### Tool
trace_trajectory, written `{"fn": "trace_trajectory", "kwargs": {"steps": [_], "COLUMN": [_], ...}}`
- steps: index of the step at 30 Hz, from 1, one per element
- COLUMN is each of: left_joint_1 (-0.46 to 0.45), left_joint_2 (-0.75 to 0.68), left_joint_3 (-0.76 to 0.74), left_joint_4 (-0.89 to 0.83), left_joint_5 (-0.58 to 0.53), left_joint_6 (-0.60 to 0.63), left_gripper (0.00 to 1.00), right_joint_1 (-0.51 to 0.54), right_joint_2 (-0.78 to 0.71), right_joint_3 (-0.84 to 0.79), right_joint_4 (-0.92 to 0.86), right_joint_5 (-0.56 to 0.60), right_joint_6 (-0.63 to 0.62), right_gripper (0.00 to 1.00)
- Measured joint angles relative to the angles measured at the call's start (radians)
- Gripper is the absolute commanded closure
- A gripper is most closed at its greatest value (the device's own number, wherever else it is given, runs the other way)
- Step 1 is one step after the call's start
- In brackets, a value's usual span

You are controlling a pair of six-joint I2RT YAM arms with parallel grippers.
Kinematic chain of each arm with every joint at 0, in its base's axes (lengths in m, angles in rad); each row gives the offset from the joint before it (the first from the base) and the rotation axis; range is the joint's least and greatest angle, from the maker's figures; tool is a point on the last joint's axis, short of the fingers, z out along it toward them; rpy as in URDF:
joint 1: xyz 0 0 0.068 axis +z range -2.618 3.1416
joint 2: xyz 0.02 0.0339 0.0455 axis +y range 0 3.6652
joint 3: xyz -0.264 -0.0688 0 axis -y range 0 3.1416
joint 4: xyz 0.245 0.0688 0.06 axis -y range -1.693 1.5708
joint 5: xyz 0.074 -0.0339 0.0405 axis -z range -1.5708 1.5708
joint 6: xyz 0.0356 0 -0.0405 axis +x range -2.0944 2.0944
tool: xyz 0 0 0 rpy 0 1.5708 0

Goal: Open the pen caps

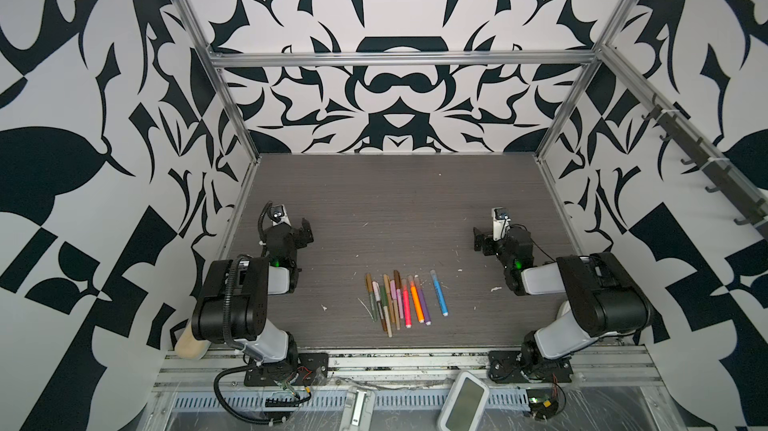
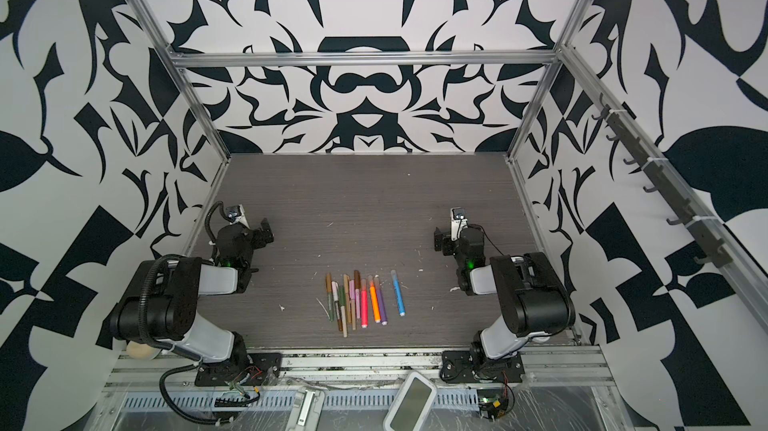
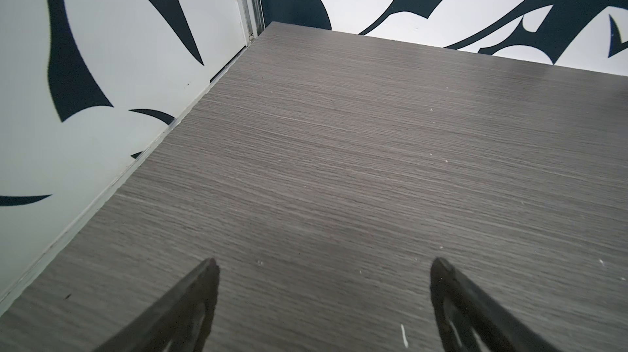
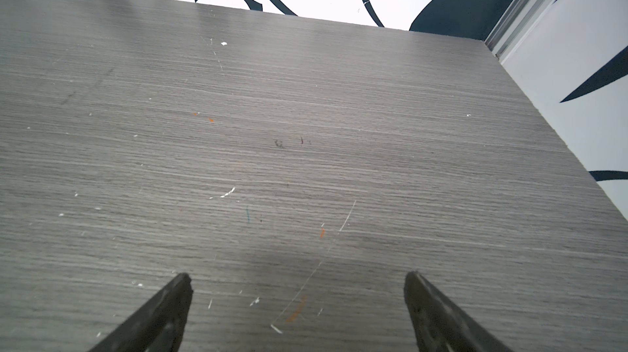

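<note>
The left gripper (image 3: 323, 265) and right gripper (image 4: 299, 277) hover with jaws spread wide over the table (image 1: 374, 200), well apart from the pen caps (image 1: 395, 280), which apparently sit on the far ends of the clustered markers (image 1: 401, 308), with white scraps (image 1: 323, 307) nearby.

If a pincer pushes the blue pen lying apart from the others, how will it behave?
The blue pen looks round and slim, so it will probably roll sideways on the flat table. It seems stiff, light plastic; its smooth body may slip when gripped.
</note>
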Motion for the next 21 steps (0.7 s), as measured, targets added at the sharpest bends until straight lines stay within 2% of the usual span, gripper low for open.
{"fn": "trace_trajectory", "kwargs": {"steps": [3,6,8,11,14,17,20,21], "left_joint_1": [0.0,0.0,-0.02,-0.076,-0.127,-0.255,-0.536,-0.637], "left_joint_2": [0.0,0.0,-0.028,-0.222,-0.5,-0.673,-0.671,-0.651], "left_joint_3": [0.0,0.0,0.003,0.05,0.151,0.239,0.315,0.333], "left_joint_4": [0.0,0.0,-0.042,-0.262,-0.42,-0.487,-0.637,-0.709], "left_joint_5": [0.0,-0.003,-0.087,-0.229,-0.226,-0.199,-0.236,-0.257], "left_joint_6": [0.0,0.0,-0.011,-0.056,-0.159,-0.243,-0.245,-0.244], "left_gripper": [0.01,0.01,0.01,0.01,0.01,0.01,0.01,0.01], "right_joint_1": [0.0,0.001,0.021,0.058,0.069,0.059,0.068,0.094], "right_joint_2": [0.0,0.0,-0.027,-0.135,-0.171,-0.174,-0.192,-0.199], "right_joint_3": [0.0,0.01,0.037,0.209,0.481,0.676,0.699,0.682], "right_joint_4": [0.0,-0.02,-0.109,-0.479,-0.734,-0.909,-1.029,-1.074], "right_joint_5": [0.006,0.066,0.154,0.266,0.264,0.15,-0.024,-0.047], "right_joint_6": [0.001,0.021,0.04,0.13,0.256,0.386,0.469,0.478], "right_gripper": [0.0,0.01,0.0,0.0,0.01,0.02,0.02,0.01]}}
